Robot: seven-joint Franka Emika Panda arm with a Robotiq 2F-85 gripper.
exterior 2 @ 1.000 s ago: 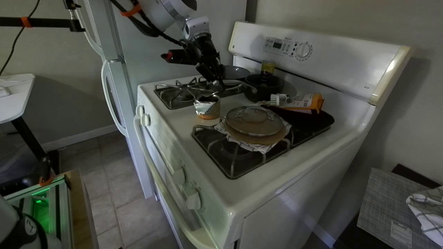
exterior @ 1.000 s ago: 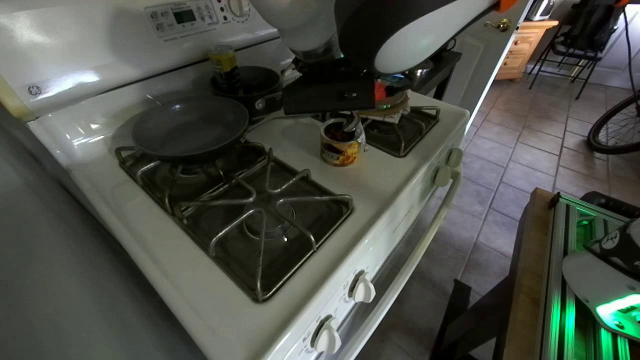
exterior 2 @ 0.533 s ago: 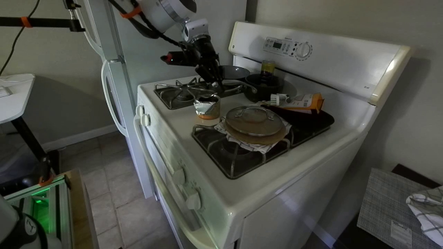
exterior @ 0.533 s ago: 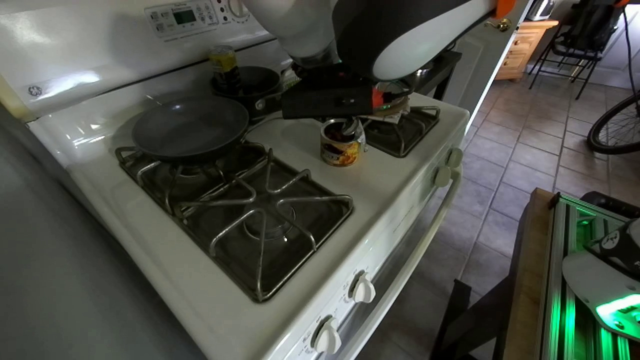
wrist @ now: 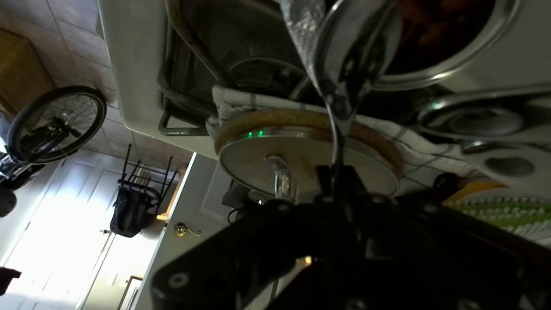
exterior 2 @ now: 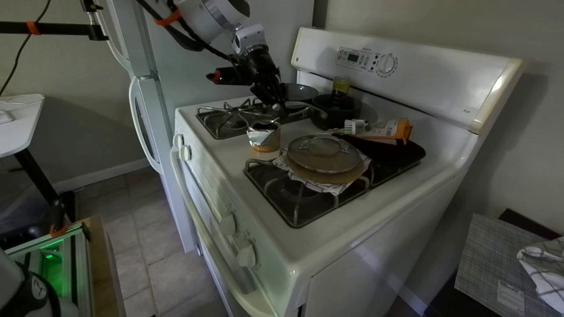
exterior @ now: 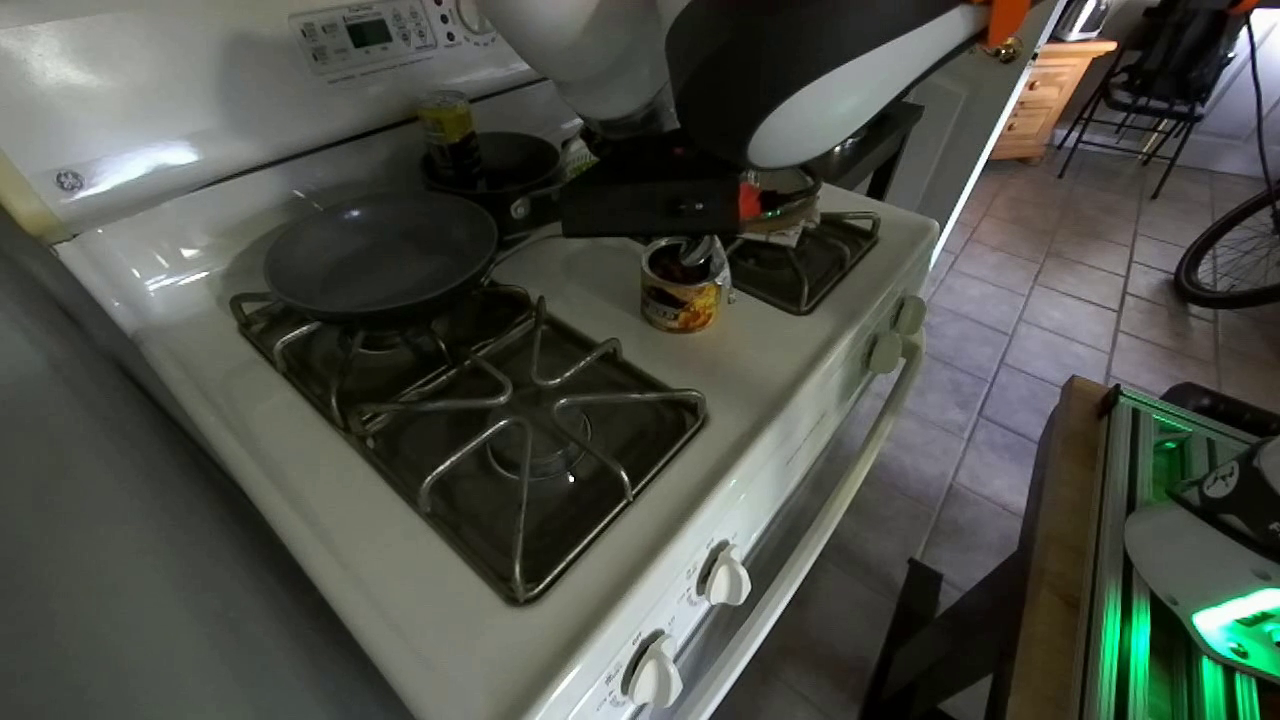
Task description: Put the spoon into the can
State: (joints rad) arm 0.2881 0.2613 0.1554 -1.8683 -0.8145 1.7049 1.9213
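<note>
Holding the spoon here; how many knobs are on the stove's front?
4. At the frying pan end, the first knob and second knob; at the lid end, the third knob and fourth knob. All four show in both exterior views; none appears hidden.

Dim kitchen around the gripper (exterior 2: 278,105), with bright light at a far white door (wrist: 64,224).

In an exterior view, a pale refrigerator (exterior 2: 189,88) stands behind the gripper, a plain wall (exterior 2: 418,26) runs to its picture-right, and a white table (exterior 2: 17,119) stands well apart to its picture-left. In an exterior view, a nearer door (exterior: 945,135) with a brass handle (exterior: 1010,48) is beyond the gripper; farther to the picture-right come a wooden drawer unit (exterior: 1040,100), a bicycle wheel (exterior: 1193,268) and a dark chair (exterior: 1155,100) on grey floor tiles (exterior: 1060,290). What sits on the chair looks like a dark backpack.
</note>
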